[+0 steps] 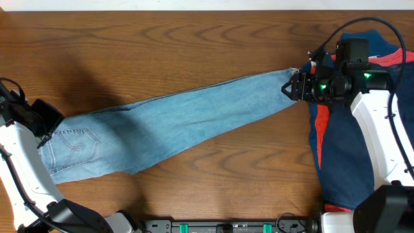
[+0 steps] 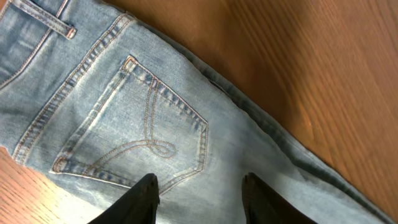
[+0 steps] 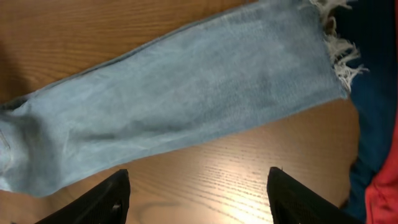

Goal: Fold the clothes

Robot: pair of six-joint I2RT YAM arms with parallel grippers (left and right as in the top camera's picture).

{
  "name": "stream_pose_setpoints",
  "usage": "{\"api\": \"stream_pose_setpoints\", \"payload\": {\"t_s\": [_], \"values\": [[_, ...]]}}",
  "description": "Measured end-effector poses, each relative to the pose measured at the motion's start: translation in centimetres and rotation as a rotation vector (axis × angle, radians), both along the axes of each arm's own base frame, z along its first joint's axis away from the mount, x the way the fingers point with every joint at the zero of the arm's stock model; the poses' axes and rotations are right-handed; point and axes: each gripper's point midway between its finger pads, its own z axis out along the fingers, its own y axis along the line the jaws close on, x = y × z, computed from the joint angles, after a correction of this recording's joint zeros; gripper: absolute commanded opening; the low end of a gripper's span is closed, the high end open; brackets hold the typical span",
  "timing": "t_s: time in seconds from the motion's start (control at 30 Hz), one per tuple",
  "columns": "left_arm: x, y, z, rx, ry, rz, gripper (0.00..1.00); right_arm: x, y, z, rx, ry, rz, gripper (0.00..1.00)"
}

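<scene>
I see the jeans (image 1: 174,120) stretched flat across the worktop (image 1: 194,39), waist at my left arm, frayed hem at my right. The left fingers (image 2: 144,196) stand parted above the back pocket (image 2: 134,124), holding nothing. The right fingers (image 3: 109,196) are spread wide and empty near the hem.

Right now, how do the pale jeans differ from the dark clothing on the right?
The jeans are faded light-blue denim; the navy garment is deep, dark blue. The jeans lie stretched long across the table; the navy garment is bunched at its right edge. Both are clothing.
</scene>
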Motion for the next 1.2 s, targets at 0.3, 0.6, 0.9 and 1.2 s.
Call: {"api": "stream_pose_setpoints", "payload": {"t_s": [0.3,0.6,0.9,1.2], "values": [[-0.1,0.1,0.0,0.007,0.006,0.003,0.47,0.9,1.7,-1.8,-0.003,0.014,0.051,0.75],[-0.1,0.2,0.0,0.01,0.007,0.0,0.47,1.9,2.6,-3.2,-0.003,0.01,0.077,0.77],[-0.1,0.2,0.0,0.016,0.009,-0.013,0.47,2.2,2.9,-3.2,-0.002,0.003,0.081,0.8],[0.3,-0.4,-0.6,0.013,0.026,-0.054,0.52,4.7,1.9,-2.7,-0.065,-0.102,0.045,0.7]]}}
